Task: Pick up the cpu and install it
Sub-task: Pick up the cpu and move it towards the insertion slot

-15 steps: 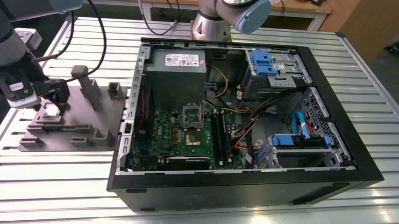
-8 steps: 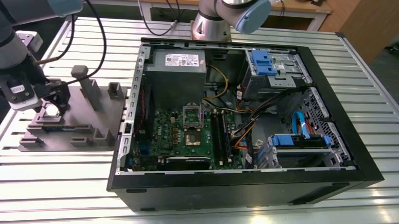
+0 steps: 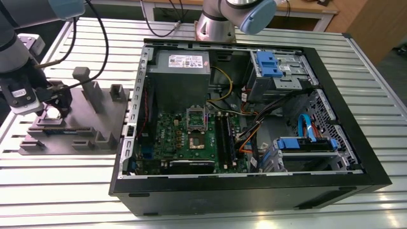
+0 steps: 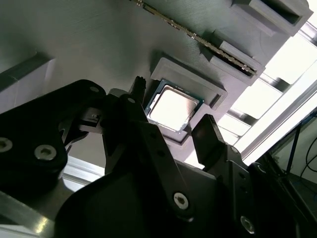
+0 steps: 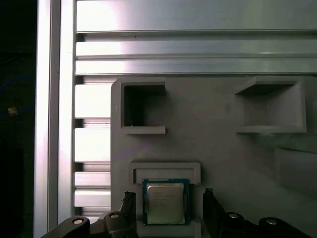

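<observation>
Arm: The grey robot arm (image 3: pixel 13 52) is reaching down at the exterior view's left.
Gripper: The gripper (image 3: pixel 54 109) is hanging low over the grey holder (image 3: pixel 95 124), close to its top.
Hand state: The two black fingers (image 5: pixel 128 210) are standing spread apart and are holding nothing. One finger is waiting on each side of the cpu.
Cpu: The cpu (image 5: pixel 165 202) is lying flat in a small square pocket of the grey holder, with its shiny silver top facing up. In both wrist views it is sitting right between the fingers.
Gap: In the first wrist view a little strip of grey holder is showing between the cpu and each finger, so they are not touching it.
Holder: The grey holder is lying on the table of metal bars (image 3: pixel 64 191), at the exterior view's left, beside the computer case. It is showing more pockets, and two of them near the cpu are holding nothing.
Thin card: In the second wrist view a long thin card (image 4: pixel 198 39) is resting in slots of the holder, a little way past the cpu.
Computer case: The black computer case (image 3: pixel 248 191) is lying open in the middle of the exterior view.
Board: The green board (image 3: pixel 181 143) is sitting inside the case, and its metal socket frame (image 3: pixel 197 126) is showing near the middle of it, well apart from the cpu.
Power box: The grey power box (image 3: pixel 181 67) is sitting above the green board in the exterior view.
</observation>
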Tool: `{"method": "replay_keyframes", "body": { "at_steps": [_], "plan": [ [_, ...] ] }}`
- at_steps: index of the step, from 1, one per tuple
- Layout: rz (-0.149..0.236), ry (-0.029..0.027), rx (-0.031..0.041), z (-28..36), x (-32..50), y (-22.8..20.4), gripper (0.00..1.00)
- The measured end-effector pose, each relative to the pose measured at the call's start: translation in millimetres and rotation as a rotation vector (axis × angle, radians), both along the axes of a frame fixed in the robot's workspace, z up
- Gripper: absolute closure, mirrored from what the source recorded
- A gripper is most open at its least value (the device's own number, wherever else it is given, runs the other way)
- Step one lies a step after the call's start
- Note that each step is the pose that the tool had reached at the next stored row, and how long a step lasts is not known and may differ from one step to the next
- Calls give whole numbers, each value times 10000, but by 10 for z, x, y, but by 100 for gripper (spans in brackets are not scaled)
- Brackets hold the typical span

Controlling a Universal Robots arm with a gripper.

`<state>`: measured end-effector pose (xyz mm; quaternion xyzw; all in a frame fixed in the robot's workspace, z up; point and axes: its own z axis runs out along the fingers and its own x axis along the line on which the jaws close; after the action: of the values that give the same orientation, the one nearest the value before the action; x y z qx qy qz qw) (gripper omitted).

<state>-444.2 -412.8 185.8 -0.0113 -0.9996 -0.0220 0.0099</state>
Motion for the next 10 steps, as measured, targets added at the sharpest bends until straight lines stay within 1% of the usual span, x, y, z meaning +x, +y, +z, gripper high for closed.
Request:
{"method": "replay_keyframes", "body": {
  "at_steps": [5,10],
  "plan": [
    [-1,0,0,-31,-8,0,35],
    [-1,2,3,-48,-14,0,35]
  ]
}}
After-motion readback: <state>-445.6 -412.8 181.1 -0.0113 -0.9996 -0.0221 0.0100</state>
